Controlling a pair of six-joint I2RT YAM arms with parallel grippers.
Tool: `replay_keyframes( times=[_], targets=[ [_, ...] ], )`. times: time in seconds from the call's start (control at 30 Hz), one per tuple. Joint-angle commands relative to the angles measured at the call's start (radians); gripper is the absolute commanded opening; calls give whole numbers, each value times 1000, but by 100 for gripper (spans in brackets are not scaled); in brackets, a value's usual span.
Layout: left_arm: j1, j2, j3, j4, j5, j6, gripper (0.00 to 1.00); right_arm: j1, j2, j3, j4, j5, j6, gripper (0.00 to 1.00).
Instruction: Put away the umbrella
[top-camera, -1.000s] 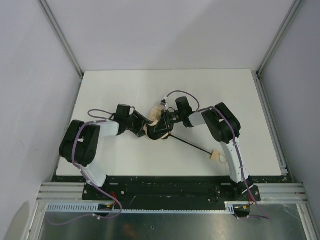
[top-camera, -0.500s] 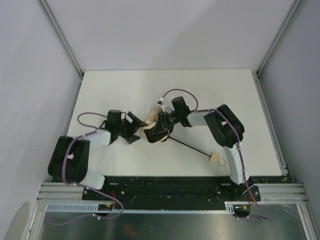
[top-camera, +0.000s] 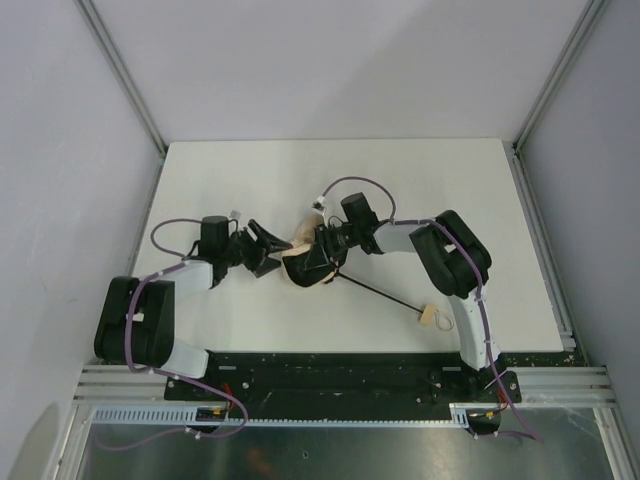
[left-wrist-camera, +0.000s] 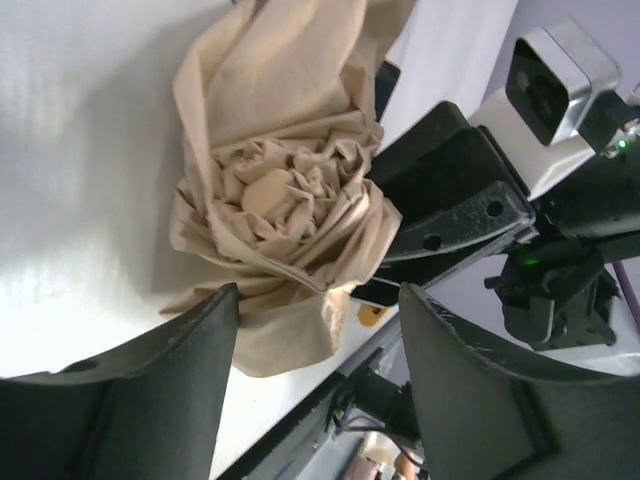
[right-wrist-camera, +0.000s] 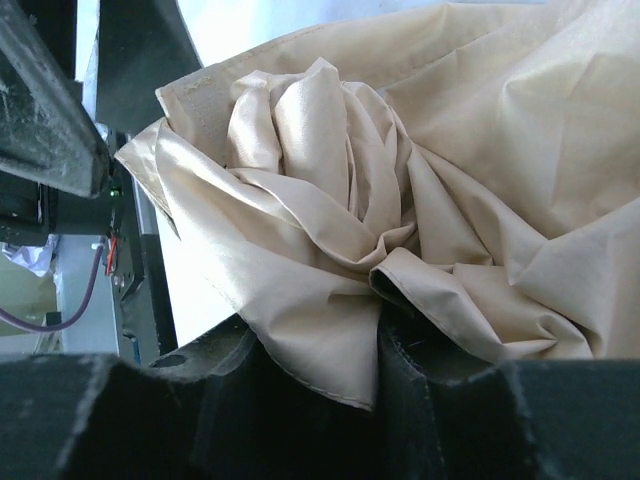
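A white table (top-camera: 430, 190) fills a booth of pale grey walls (top-camera: 320, 70). Near its middle lies the umbrella (top-camera: 300, 265), collapsed but untidy. Its beige canopy (left-wrist-camera: 280, 190) is bunched into a crumpled rosette. The thin black shaft (top-camera: 380, 292) runs out toward the near right and ends at the small tan handle (top-camera: 432, 317). The handle rests on the table, well apart from the fabric.

The right gripper (right-wrist-camera: 372, 345) is clamped on a fold of the canopy, and its wrist view shows cloth wedged between its two dark fingers. The left gripper (left-wrist-camera: 315, 300) has its fingers spread wide just to the left of the bundle. They frame the bundle and appear to touch nothing.

The hold looks weak to me. The right gripper seems to have only loose, slick cloth, so a pull could slide the fold free or strain a seam without moving the frame. If the left gripper closes where it stands, it may also catch only fabric. I cannot tell where the ribs lie inside the rosette.

The two grippers sit very near each other, and the right one's black body already fills much of the left wrist view, so a careless advance risks a knock. The long shaft would also swing with any turn of the bundle, sweeping the handle against the right arm (top-camera: 468, 320) just beside it.
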Motion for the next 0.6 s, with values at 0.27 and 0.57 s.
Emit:
replay_keyframes(
  times=[0.27,0.57],
  targets=[
    [-134,-17,223,-72,-63,131,5,7,6,-44,-237,271,-57,44],
    [-207,241,527,-219,-115,218,1,10,-11,-110,-140,352,5,52]
  ],
)
